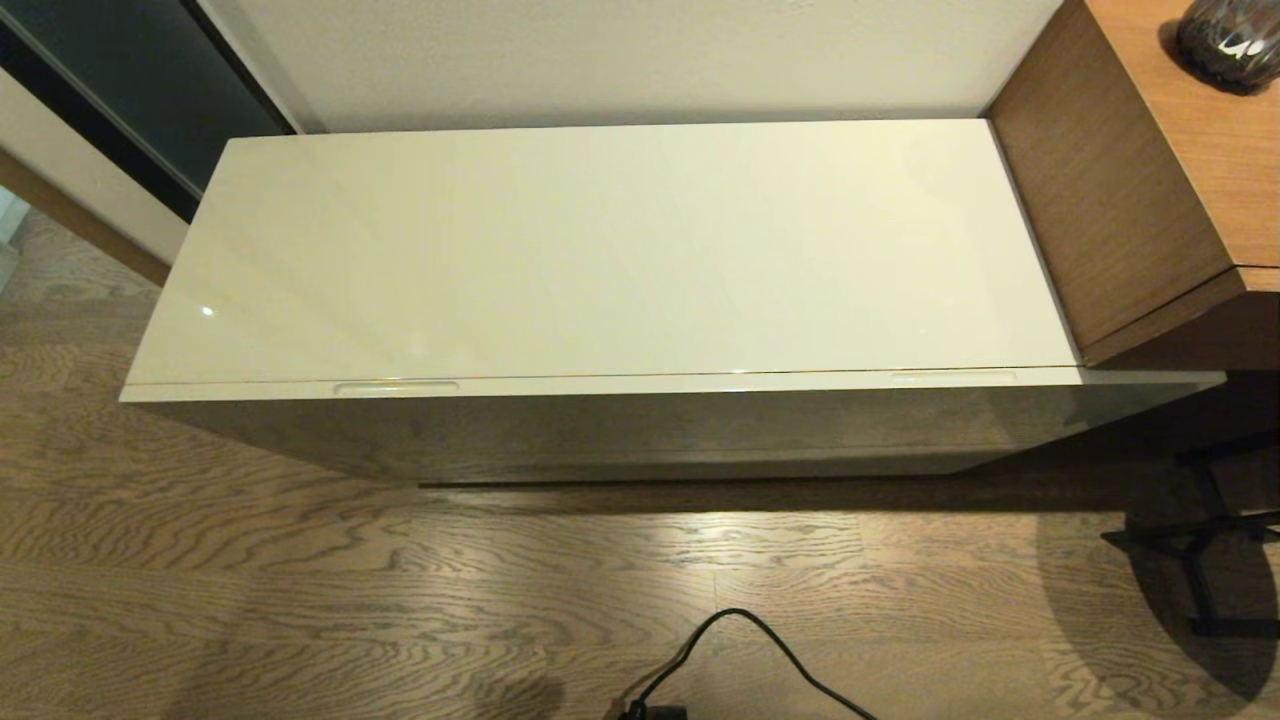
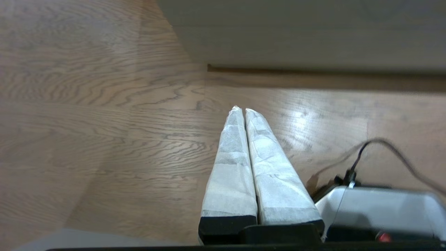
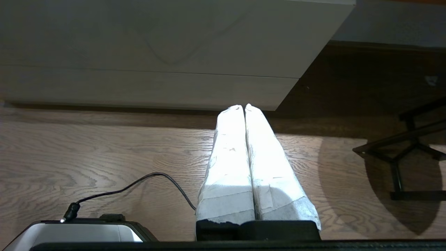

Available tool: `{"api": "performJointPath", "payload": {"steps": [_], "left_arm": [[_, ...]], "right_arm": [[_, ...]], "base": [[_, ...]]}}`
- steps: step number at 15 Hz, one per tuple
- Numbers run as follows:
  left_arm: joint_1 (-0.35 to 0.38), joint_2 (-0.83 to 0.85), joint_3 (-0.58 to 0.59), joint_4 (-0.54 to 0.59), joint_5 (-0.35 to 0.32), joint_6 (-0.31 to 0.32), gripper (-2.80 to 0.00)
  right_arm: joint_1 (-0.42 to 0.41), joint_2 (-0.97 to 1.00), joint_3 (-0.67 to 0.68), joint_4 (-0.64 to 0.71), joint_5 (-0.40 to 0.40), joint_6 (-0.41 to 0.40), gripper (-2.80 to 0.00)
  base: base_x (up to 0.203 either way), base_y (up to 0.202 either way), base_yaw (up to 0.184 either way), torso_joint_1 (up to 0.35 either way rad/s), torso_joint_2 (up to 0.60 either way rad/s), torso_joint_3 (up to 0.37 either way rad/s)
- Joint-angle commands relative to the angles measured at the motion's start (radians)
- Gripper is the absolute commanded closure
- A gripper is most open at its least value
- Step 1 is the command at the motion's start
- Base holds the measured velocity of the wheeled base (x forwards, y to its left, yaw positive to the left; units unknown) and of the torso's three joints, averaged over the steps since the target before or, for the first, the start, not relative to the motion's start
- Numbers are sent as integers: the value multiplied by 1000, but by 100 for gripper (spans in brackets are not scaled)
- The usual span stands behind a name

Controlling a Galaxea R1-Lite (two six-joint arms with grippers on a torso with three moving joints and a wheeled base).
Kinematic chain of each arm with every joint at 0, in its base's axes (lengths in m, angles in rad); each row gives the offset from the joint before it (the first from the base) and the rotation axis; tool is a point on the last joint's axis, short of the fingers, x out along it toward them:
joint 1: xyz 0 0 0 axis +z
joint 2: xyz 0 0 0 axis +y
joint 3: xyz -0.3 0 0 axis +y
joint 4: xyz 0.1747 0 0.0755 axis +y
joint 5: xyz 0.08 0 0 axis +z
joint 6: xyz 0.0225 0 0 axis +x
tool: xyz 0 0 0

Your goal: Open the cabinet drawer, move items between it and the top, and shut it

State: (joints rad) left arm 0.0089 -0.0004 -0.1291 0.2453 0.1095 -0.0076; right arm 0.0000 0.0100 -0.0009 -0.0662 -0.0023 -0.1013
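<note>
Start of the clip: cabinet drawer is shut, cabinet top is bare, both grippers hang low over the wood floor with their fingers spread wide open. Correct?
Not quite. The left gripper and right gripper are both shut, fingers pressed together, as each wrist view shows. The rest holds: the cabinet drawer is closed and nothing lies on the top in the head view.

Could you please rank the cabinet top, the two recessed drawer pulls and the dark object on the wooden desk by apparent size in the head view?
1. The top, by far the largest.
2. The dark object on the wooden desk, though cropped by the frame.
3. The left pull and right pull look alike; not ranked.
</note>
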Motion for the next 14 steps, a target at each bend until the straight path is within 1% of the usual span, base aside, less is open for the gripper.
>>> {"api": "performJointPath", "payload": {"steps": [1,2,3,4,5,6,7,8,11,13,14], "left_arm": [[0,2,25,-39,13,-8,0],[0,2,51,-134,-1,3,0],[0,2,78,-217,-36,8,0],[0,2,104,-243,-101,-5,0],[-1,2,129,-266,-103,-5,0],[-1,2,129,-265,-101,49,0],[-1,2,129,-239,-112,112,0],[-1,2,129,-222,-126,129,0],[-1,2,129,-225,-120,89,0],[-1,2,129,-227,-117,86,0],[-1,2,129,-227,-116,81,0]], "right_arm": [[0,2,2,2,-1,-2,0],[0,2,4,2,1,-3,0],[0,2,4,2,1,-2,0],[0,2,4,2,1,-3,0],[0,2,2,3,3,-7,0],[0,2,2,3,5,-9,0],[0,2,2,3,5,-9,0],[0,2,2,3,4,-9,0],[0,2,2,3,2,-4,0],[0,2,2,2,2,0,0],[0,2,2,2,-1,15,0]], "base": [[0,0,0,0,0,0],[0,0,0,0,0,0],[0,0,0,0,0,0],[0,0,0,0,0,0],[0,0,0,0,0,0],[0,0,0,0,0,0],[0,0,0,0,0,0],[0,0,0,0,0,0],[0,0,0,0,0,0],[0,0,0,0,0,0],[0,0,0,0,0,0]]}}
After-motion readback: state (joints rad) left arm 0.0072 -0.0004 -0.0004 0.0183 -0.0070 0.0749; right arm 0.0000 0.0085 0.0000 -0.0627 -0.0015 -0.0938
